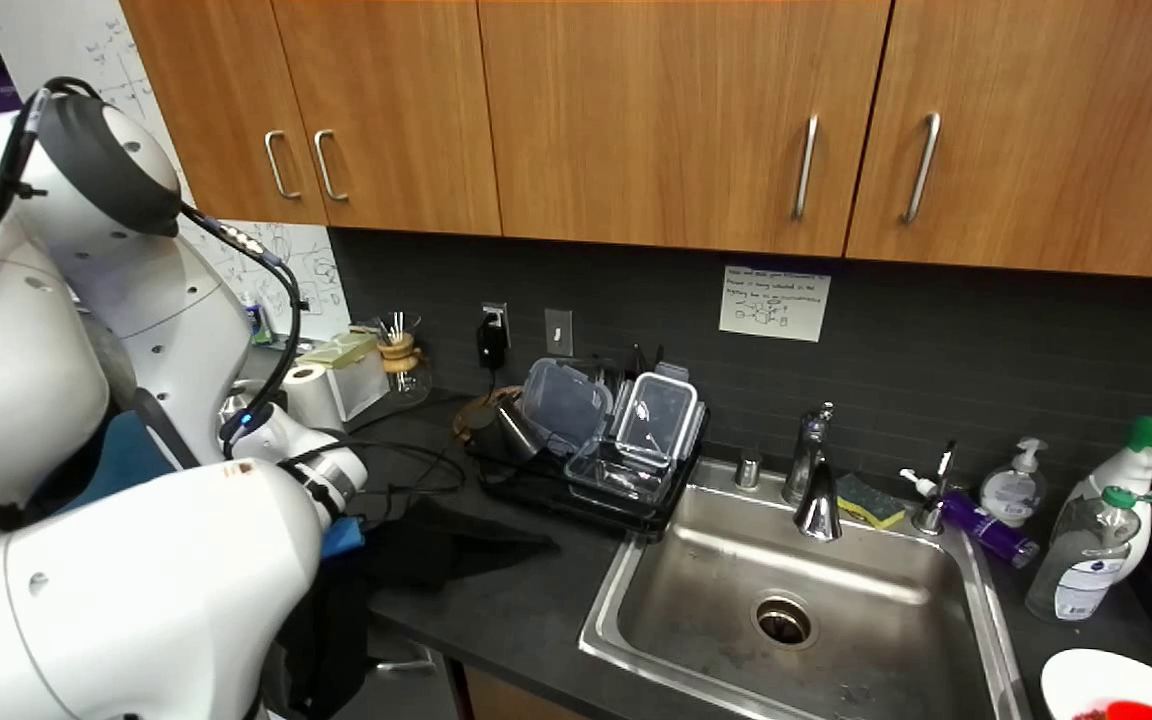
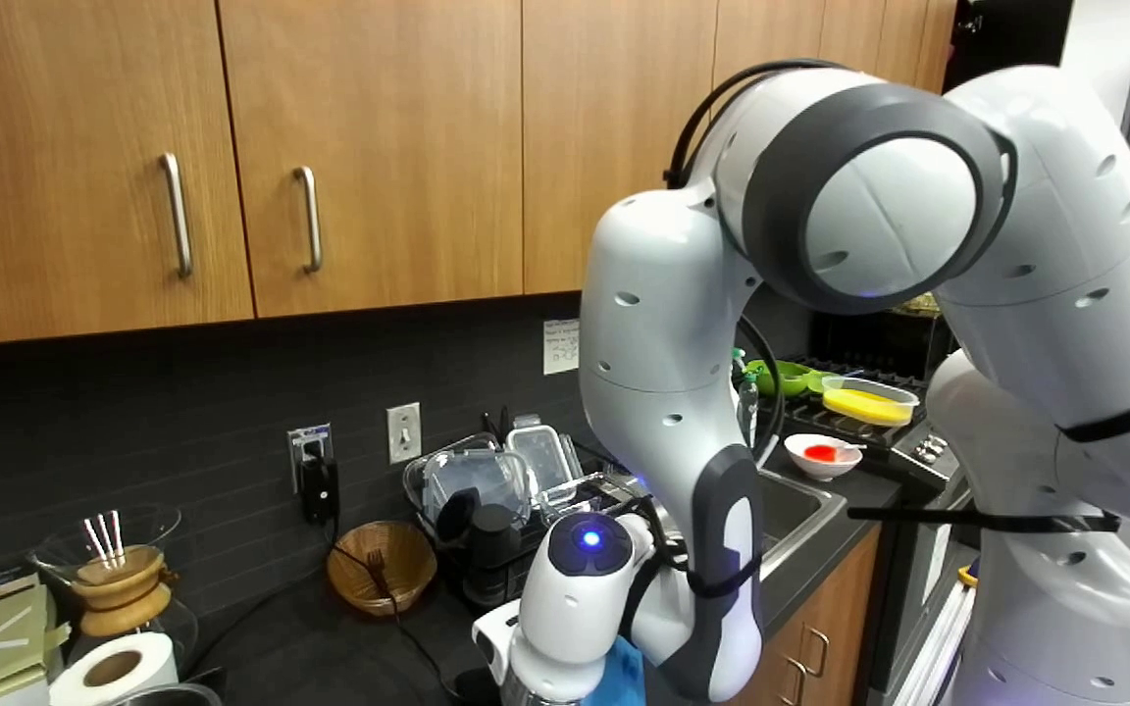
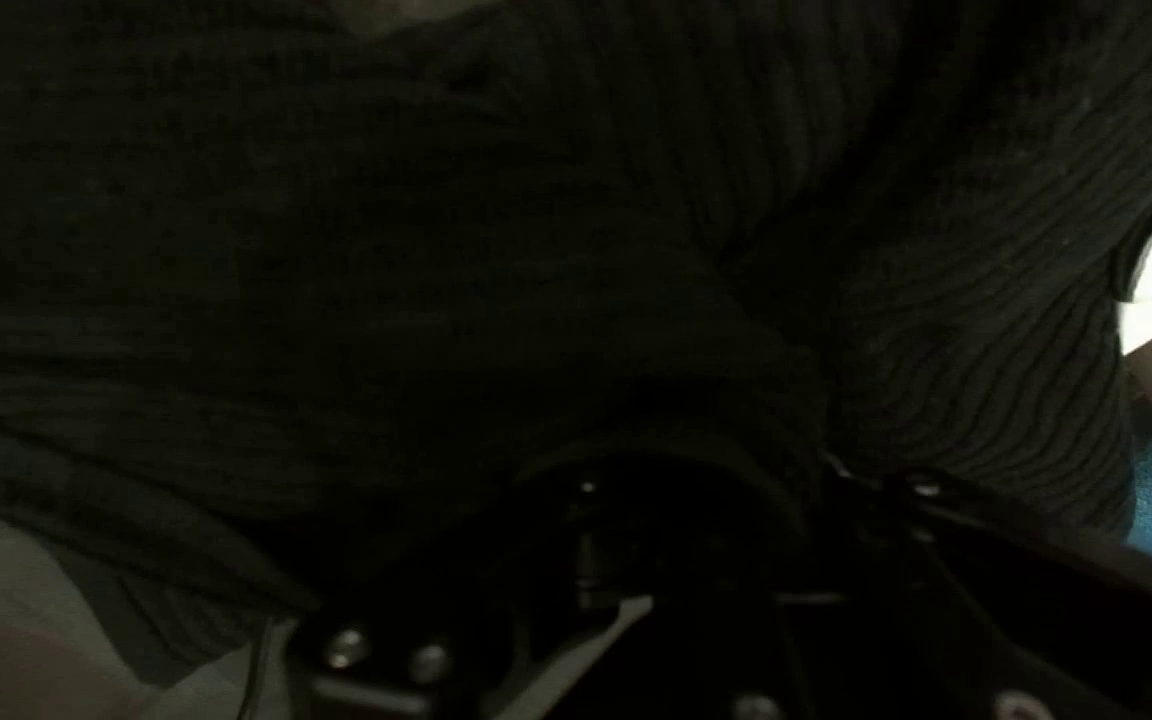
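Observation:
Black ribbed cloth (image 3: 436, 250) fills most of the wrist view and gathers in folds around the fingertips. My gripper (image 3: 716, 495) comes in from the bottom of that view, dark and hard to make out against the fabric. Its jaws look shut with the cloth bunched between them, though the fingertips themselves are covered. In an exterior view the black cloth (image 1: 451, 550) lies partly on the dark counter (image 1: 516, 620) and hangs over its front edge. The forearm hides the gripper there. Elsewhere only the wrist housing (image 2: 575, 598) shows, low in the picture.
A dish rack (image 1: 651, 520) with clear containers stands between the cloth and the sink (image 1: 626, 610). A wicker basket (image 2: 384, 567), a cable (image 2: 418, 642) and a paper roll (image 2: 114, 672) are near the wrist. Wooden cabinets (image 1: 686, 120) hang above. Something blue (image 2: 624, 677) shows beside the wrist.

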Motion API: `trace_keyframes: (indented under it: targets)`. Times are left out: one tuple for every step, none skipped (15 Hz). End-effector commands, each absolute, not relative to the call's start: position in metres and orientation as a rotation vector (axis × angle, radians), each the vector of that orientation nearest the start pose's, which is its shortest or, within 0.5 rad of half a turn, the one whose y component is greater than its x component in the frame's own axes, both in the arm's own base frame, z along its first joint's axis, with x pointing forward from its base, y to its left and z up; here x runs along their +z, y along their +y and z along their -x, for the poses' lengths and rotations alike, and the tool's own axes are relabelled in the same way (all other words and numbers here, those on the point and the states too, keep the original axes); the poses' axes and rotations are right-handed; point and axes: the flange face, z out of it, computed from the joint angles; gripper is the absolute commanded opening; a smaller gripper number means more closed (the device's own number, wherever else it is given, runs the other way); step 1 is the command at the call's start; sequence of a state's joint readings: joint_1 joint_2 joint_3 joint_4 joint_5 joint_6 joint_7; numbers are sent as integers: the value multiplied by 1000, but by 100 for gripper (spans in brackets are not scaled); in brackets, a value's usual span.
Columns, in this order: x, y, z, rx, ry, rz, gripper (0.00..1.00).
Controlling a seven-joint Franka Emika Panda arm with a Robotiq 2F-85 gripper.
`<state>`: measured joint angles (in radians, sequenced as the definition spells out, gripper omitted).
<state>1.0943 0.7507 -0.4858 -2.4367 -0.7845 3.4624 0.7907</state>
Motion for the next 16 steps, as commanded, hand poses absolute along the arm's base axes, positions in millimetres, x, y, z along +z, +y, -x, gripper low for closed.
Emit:
trace_keyframes:
  targets:
    - [47, 255, -338, -348, -1264, 2936, 2]
    - [50, 250, -342, -354, -1278, 2941, 2]
    - [51, 245, -345, -354, -1287, 2948, 2]
    - [54, 240, -349, -356, -1299, 2956, 2]
    - [54, 235, -351, -356, -1306, 2964, 2]
    - [54, 231, -354, -356, -1312, 2971, 2]
    - [54, 227, -355, -356, -1311, 2979, 2]
    - [54, 223, -357, -358, -1306, 2987, 2]
    - [54, 220, -357, -363, -1301, 2993, 2]
    - [54, 218, -358, -365, -1297, 2999, 2]
    - [53, 215, -357, -367, -1286, 3004, 2]
    - [52, 213, -358, -371, -1277, 3007, 2]
    - [51, 210, -357, -375, -1265, 3011, 2]
    - [50, 207, -356, -381, -1249, 3012, 2]
    - [53, 213, -359, -376, -1235, 3014, 2]
    - [53, 213, -359, -380, -1220, 3018, 2]
